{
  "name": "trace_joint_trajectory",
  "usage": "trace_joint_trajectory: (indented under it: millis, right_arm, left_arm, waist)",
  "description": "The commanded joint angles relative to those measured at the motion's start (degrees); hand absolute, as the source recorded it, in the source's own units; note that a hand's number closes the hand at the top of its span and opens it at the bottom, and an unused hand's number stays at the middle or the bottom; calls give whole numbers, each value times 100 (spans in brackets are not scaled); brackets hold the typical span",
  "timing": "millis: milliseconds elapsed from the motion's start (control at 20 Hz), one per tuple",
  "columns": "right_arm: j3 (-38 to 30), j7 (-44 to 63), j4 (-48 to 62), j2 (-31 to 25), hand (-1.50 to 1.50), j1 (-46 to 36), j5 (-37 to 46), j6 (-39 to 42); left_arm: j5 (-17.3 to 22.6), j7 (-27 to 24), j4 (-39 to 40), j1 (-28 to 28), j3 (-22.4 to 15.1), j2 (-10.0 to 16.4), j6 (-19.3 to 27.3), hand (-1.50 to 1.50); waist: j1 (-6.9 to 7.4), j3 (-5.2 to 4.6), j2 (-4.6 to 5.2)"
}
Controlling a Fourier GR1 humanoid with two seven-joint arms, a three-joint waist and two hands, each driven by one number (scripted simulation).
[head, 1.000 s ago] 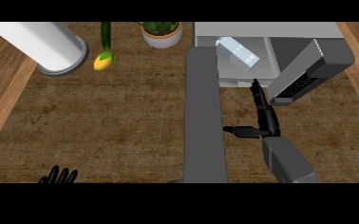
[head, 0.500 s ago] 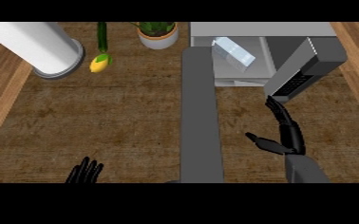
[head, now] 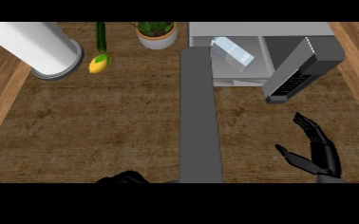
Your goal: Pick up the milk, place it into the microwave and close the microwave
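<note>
So the right hand (head: 317, 151) sits low at the right over the wooden counter (head: 105, 123), fingers curved and close together, thumb out to its left, holding nothing. The milk carton (head: 231, 53) is up ahead of it and a bit to its left, lying tilted inside the open microwave (head: 261, 31), well apart from the hand. The microwave's dark control panel (head: 294, 80) hangs just ahead of the fingertips, not touching. The long grey door (head: 200, 118) sticks out toward the robot, left of the right hand. The left hand (head: 125, 177) barely pokes in at the bottom edge, left of the door; can't tell its state. Way off to its far left: a white cylinder (head: 38, 47), a lemon (head: 98, 64) and a potted plant (head: 155, 33).
</note>
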Motion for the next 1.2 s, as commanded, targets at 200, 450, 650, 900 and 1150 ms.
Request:
trace_joint_trajectory:
  millis: [200,450,650,900,1150]
  right_arm:
    - [-226,-330,-428,-316,-150,756,-486,845]
    - [-302,-407,-571,-752,-150,1189,-634,1221]
    - [-324,-350,-443,-840,-150,913,-724,1351]
    - [-309,-128,-707,-975,-150,977,-883,1492]
    - [-192,-502,-683,-934,-150,1127,-833,1586]
  left_arm:
    - [-493,456,1249,-1462,-73,-784,385,150]
    - [-735,180,1914,-1948,-139,-969,1106,150]
    - [-917,856,2144,-2501,-285,-717,444,150]
    - [-1016,1388,3158,-3062,-990,-975,-19,150]
    - [-642,1360,3993,-3774,-1647,-979,157,150]
  waist:
    - [-9,0,11]
    - [-5,0,12]
    - [-12,9,21]
    - [-113,5,30]
    - [-119,5,41]
